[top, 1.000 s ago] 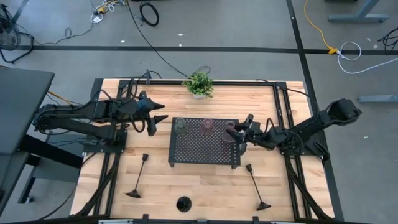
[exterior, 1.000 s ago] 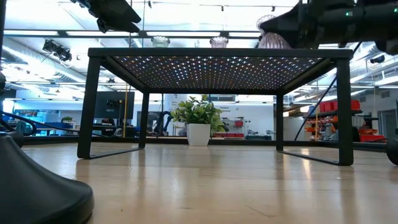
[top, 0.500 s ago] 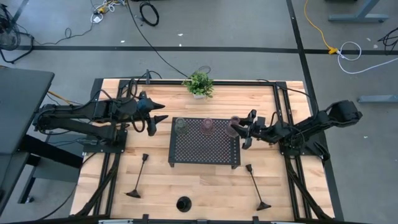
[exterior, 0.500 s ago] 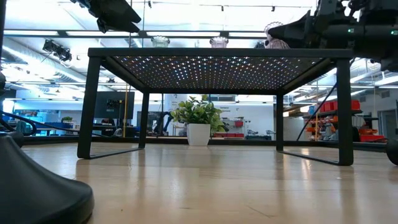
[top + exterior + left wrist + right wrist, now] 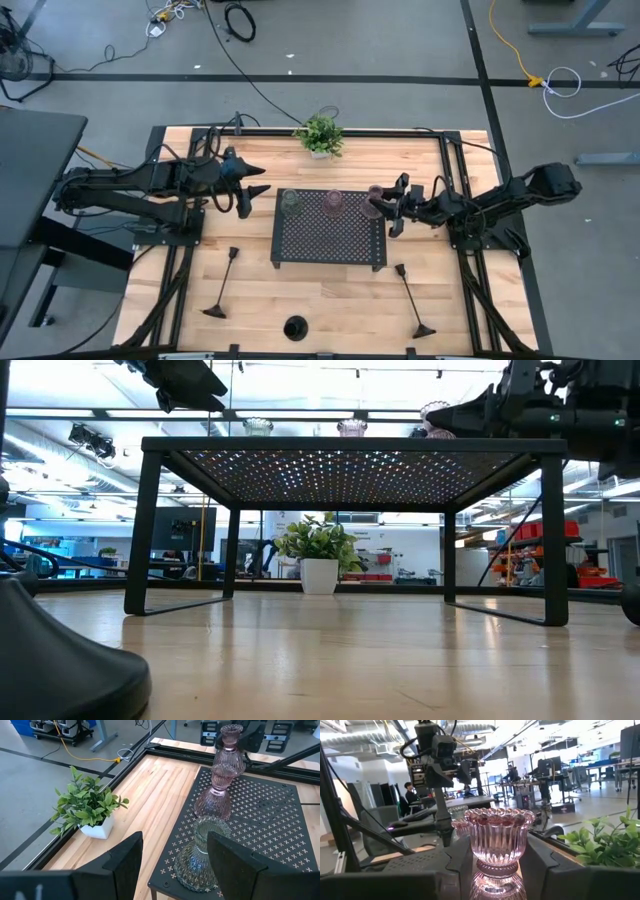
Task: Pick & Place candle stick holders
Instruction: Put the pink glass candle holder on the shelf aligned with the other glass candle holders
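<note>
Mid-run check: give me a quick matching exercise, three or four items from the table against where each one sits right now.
Things:
1. greenish glass holder
2. pinkish holder at tray's right end
3. squat black holder
4. potted plant

Places:
A. between the right end effector fingers
B. table's far edge
C. left end of the black tray
D. table's near edge

Pairs: 1-C, 2-A, 3-D, 4-B

No readable text, label, brand, number or sign anywhere in these views.
</note>
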`<action>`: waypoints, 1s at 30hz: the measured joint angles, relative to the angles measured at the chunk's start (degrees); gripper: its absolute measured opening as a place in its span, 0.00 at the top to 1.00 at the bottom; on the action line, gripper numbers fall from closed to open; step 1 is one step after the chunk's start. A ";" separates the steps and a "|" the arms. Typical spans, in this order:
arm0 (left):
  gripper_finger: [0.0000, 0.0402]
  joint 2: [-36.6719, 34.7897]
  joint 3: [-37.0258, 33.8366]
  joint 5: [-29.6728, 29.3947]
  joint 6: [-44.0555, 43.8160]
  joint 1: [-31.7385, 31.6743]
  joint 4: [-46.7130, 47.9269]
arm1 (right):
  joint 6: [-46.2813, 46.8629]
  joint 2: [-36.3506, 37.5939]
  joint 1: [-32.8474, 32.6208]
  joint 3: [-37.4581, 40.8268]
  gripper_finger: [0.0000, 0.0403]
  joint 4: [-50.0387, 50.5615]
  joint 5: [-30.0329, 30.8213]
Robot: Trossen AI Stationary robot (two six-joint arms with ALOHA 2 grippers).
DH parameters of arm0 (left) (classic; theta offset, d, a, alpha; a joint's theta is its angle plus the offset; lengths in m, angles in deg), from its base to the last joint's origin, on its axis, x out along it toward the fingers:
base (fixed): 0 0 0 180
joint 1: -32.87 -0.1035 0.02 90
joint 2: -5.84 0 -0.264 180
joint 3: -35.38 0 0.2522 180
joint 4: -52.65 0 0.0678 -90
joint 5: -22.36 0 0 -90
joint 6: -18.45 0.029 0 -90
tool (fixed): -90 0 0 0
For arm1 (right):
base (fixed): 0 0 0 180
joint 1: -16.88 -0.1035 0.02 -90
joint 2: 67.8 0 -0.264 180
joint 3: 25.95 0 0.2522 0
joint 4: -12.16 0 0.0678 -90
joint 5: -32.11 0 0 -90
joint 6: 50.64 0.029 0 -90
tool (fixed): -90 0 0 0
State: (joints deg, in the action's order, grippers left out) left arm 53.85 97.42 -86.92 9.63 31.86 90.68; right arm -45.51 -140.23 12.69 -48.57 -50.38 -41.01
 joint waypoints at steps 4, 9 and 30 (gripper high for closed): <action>0.44 0.00 0.00 0.02 0.00 0.00 -0.06 | 0.44 -1.48 0.80 0.00 0.71 -0.86 -0.15; 0.44 0.00 -0.02 0.00 0.00 0.02 -0.33 | 2.13 -4.37 1.81 0.00 0.71 -2.75 -1.95; 0.44 0.00 -0.02 0.02 0.15 0.00 -0.33 | 2.81 -9.72 2.67 -0.17 0.71 -7.10 -2.97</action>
State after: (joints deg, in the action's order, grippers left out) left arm 53.85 97.39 -86.91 9.78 31.86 90.35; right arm -42.70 -149.95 15.36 -48.75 -57.48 -43.98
